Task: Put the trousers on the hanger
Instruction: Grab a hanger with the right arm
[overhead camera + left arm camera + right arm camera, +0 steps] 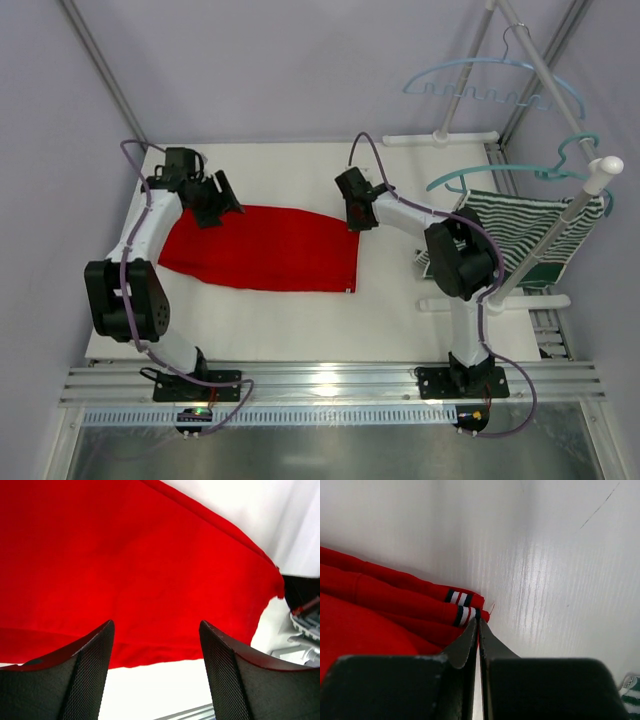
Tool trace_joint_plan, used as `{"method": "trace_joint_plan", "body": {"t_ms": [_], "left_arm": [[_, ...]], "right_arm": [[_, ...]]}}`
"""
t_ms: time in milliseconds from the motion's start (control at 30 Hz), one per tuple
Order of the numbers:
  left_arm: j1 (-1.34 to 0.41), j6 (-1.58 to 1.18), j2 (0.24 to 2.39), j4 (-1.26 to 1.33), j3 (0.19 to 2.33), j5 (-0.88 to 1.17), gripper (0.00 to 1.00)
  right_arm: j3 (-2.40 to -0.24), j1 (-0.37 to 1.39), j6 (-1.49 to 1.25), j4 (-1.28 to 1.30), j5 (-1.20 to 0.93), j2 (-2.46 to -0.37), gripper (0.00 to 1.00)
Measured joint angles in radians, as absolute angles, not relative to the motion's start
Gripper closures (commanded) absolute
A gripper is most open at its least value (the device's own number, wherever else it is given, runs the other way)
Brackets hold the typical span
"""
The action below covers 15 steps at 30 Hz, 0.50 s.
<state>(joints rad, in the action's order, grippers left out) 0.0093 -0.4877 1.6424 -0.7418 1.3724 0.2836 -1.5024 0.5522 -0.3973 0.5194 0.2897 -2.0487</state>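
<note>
L gripper wide open, holds nothing. R gripper shut at trousers edge, can't tell if holding. Best grab both corners evenly.

green-and-white striped garment, far right | teal hanger above it | white pole crossing it | white table

The white bench is covered left of centre by the red trousers, laid flat and folded. The rack feet are set along its right side.
</note>
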Motion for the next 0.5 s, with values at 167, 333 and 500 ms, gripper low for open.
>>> {"method": "trace_joint_plan", "body": {"t_ms": [167, 333, 500], "left_arm": [[-0.073, -0.484, 1.507, -0.683, 1.253, 0.32, 0.26], [-0.105, -0.469, 1.417, -0.645, 1.173, 0.388, 0.0], [-0.111, -0.466, 1.34, -0.606, 1.109, 0.44, 0.0]], "right_arm": [[-1.528, 0.54, -0.388, 0.555, 0.323, -2.043, 0.96], [-1.59, 0.534, -0.379, 0.665, 0.393, -2.012, 0.92], [-1.59, 0.548, -0.375, 0.701, 0.347, -1.868, 0.88]]}}
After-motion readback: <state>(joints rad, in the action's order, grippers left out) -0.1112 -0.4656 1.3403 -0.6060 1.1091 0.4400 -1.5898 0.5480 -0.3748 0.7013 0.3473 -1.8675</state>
